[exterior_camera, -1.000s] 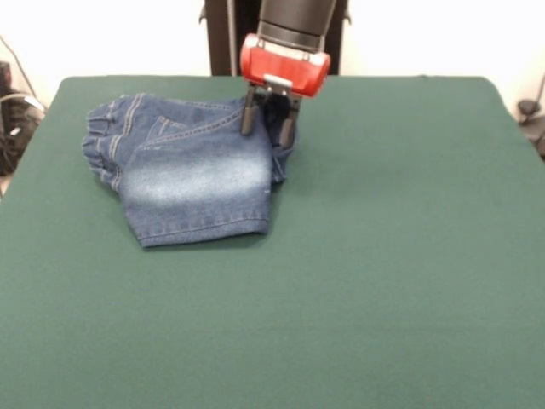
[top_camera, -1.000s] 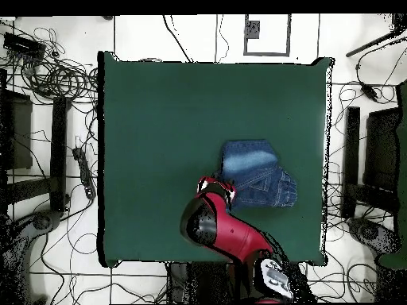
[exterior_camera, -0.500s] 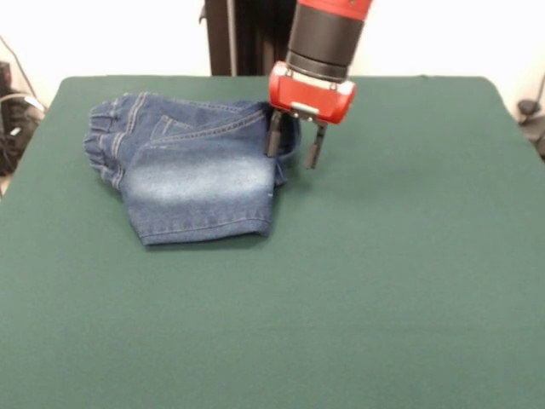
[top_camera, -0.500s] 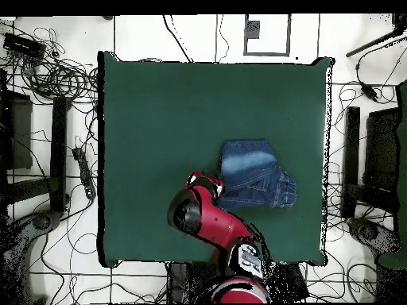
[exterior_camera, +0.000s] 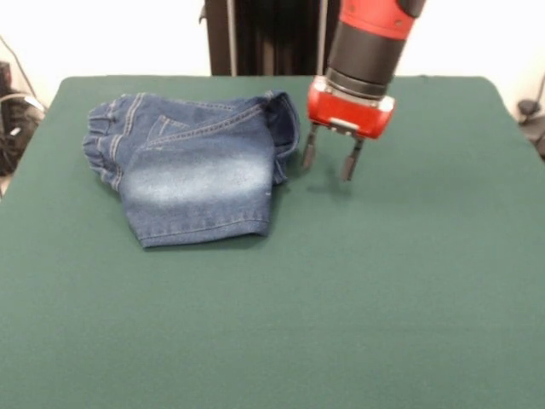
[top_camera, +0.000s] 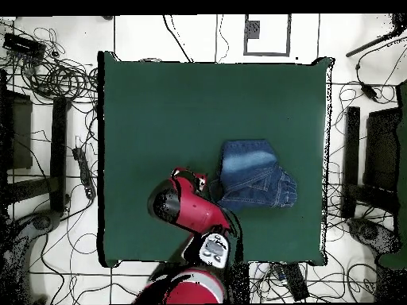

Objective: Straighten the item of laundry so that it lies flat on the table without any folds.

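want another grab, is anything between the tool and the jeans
Nothing visible. The tool hangs open just beside the jeans, with only bare table between them.

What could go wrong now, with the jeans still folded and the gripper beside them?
The jeans lie folded over themselves, so a grasp at the edge may catch two layers and drag the whole bundle. The gripper is open and empty over bare table, clear of the cloth; closing here would catch nothing.
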`<state>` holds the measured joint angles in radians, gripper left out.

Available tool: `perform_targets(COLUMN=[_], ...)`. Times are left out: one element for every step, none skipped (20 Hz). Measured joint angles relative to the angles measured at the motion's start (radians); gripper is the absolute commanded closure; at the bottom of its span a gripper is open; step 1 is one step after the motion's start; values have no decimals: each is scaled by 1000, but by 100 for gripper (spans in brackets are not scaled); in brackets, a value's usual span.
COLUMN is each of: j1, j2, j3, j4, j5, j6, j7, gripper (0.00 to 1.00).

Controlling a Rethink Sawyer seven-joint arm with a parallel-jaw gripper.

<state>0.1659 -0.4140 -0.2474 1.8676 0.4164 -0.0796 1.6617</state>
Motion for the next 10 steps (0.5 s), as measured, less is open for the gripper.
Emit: perform_targets(j1=[12,28,40,58,86,98,104,108,108,102], j2=[3,7,11,15,17,15,12,8,-13,-27], j3=[-5,-12,-17,-26,-36,-40,-41,-41,-40,-39], j4=[-8,-18,-26,-39,-55,-60,-61,-60,-57,-52], j5=[5,10,15,20,23,22,22,21,16,10], j6=[12,27,40,61,100,119,129,140,166,175], j7=[0,0,0,0,0,0,0,0,0,0], gripper=[0,0,0,0,0,0,0,0,0,0])
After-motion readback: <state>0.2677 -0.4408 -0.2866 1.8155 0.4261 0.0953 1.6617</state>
